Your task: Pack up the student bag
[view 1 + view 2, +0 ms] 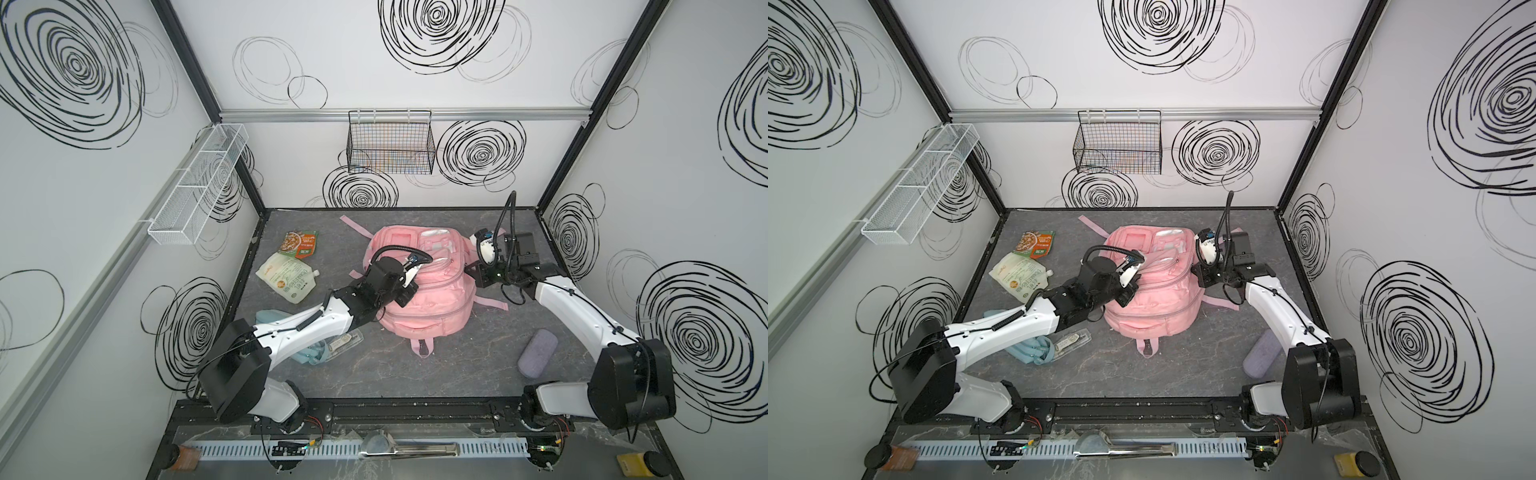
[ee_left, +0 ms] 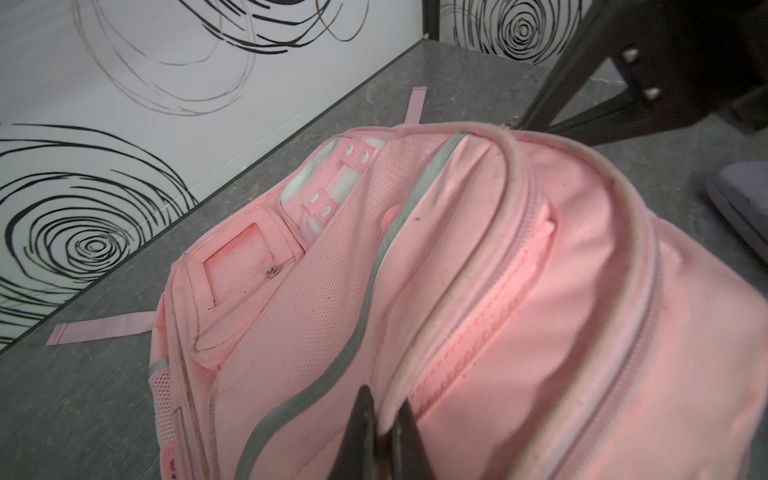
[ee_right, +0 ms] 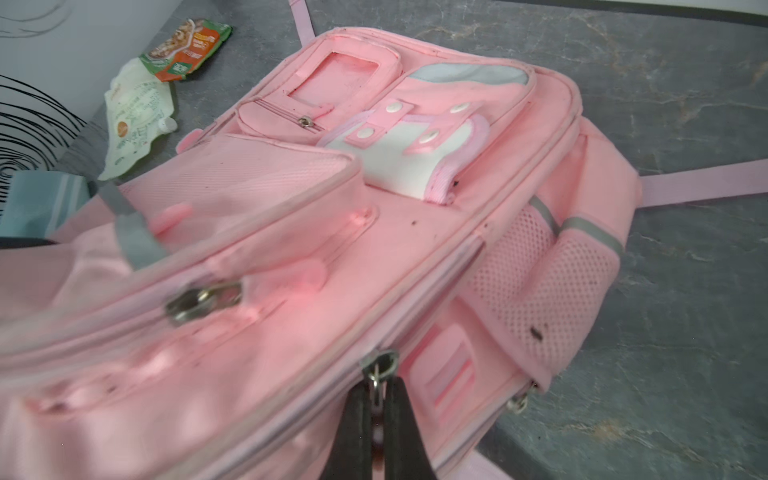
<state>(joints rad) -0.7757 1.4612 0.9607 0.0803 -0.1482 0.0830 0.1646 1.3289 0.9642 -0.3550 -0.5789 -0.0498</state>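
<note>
The left fingers (image 2: 362, 430) are pinching the student bag (image 2: 540, 311) pocket edge while the right fingers (image 3: 360, 422) are clamping its zipper pull (image 3: 375, 386).

readable text: none at this size
white pouch (image 3: 133, 120): rows of dark characters and a round orange mark, illegible; left of the student bag (image 1: 419, 291)
orange-green packet (image 3: 187, 50): white characters on the orange panel, small green tag with white print, illegible; left of the student bag, beyond the white pouch
clear case (image 1: 345, 341): paper label inside, print too small; near-left of the student bag
</note>
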